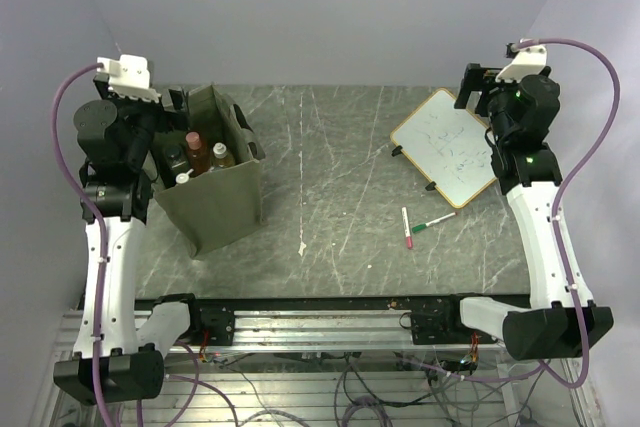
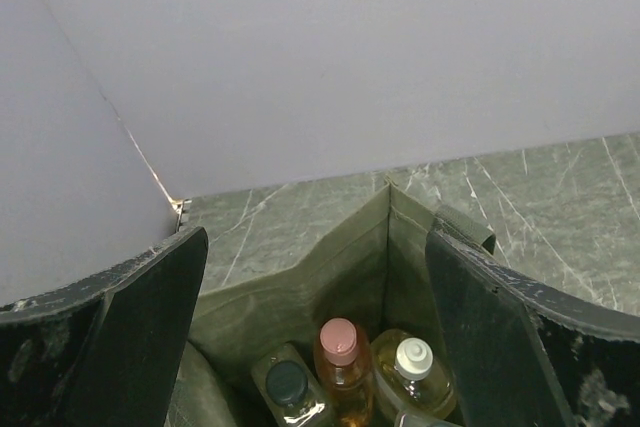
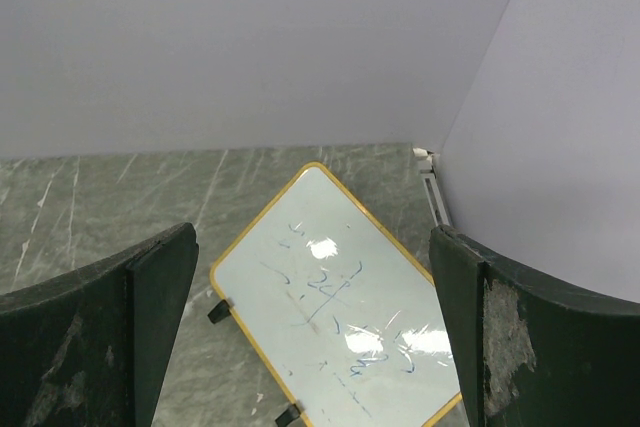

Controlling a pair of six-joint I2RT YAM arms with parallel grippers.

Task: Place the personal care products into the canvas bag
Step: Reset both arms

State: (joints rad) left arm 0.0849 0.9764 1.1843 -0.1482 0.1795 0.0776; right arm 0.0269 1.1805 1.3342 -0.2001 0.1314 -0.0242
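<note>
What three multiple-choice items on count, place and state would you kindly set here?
1. How many red and green marker pens lie on the grey marbled table? A) one B) two C) four
2. Where are the small plastic bottles? A) beside the pens B) inside the olive-green canvas bag C) at the table's far edge
3. How is the left pincer? A) shut on a bottle B) shut on a pen C) open, empty
Answers: 1 B: one red, one green. 2 B: caps show inside it. 3 C: jaws apart, nothing between.
</note>
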